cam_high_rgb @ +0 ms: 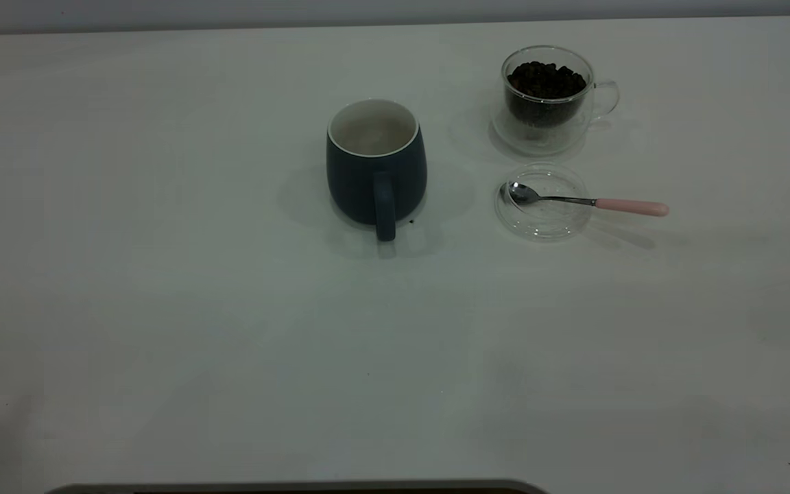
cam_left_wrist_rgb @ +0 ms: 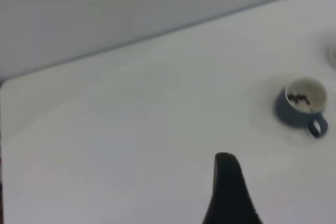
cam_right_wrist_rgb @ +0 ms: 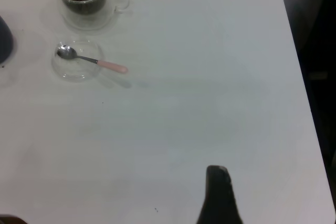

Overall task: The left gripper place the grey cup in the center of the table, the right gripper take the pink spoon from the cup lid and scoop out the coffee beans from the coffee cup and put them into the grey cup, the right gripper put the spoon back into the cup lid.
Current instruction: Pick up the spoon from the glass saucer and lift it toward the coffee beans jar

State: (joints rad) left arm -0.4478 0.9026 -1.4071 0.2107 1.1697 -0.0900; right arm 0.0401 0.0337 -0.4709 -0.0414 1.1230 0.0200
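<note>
Grey cup upright mid-table, handle toward camera, few dark beans inside per left wrist view; far ahead of left gripper. Coffee cup holds coffee beans, well beyond right gripper. Cup lid just nearer, pink spoon bowl resting in it, handle jutting out. Both grippers clear of everything; finger spread: cannot tell.
</note>
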